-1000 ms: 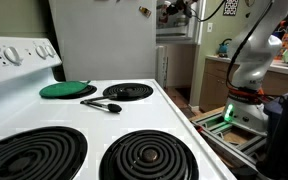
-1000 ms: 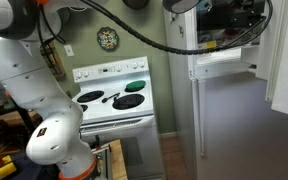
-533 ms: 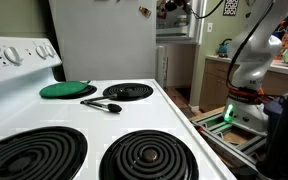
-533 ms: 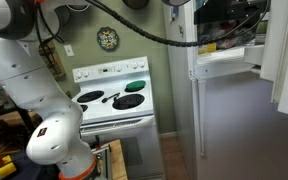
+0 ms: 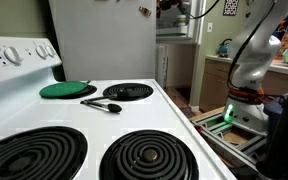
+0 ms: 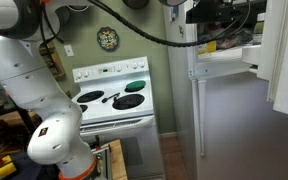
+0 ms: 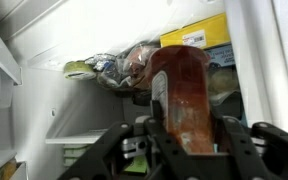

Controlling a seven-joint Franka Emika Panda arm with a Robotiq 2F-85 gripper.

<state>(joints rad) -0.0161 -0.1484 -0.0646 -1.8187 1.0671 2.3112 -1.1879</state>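
At the centre of the wrist view, the gripper (image 7: 187, 138) clamps a reddish-brown bottle (image 7: 179, 85), with dark fingers (image 7: 147, 135) pressed to both sides of it near the lower edge of the frame. The bottle stands upright between them and fills the middle of the frame, its rounded top reaching into the upper half. Behind it, toward the upper centre, lies a crumpled clear bag (image 7: 132, 62) of food. A yellow box (image 7: 199, 35) sits at upper right, partly hidden by the bottle. Whether the bottle touches the bag cannot be told. A white shelf (image 7: 79, 138) runs across the lower left.

High in an exterior view, the gripper (image 6: 206, 12) is inside the open freezer (image 6: 224, 45) on top of the fridge (image 6: 234, 115), right of centre; the bottle is too small to make out there. The white arm (image 6: 24, 70) fills the left side, and the stove (image 6: 112, 95) stands left of the fridge. Close up in an exterior view, the stove carries a green lid (image 5: 67, 89) and a black spoon (image 5: 102, 104) at left centre, well apart from the gripper (image 5: 172, 5) at the top edge.
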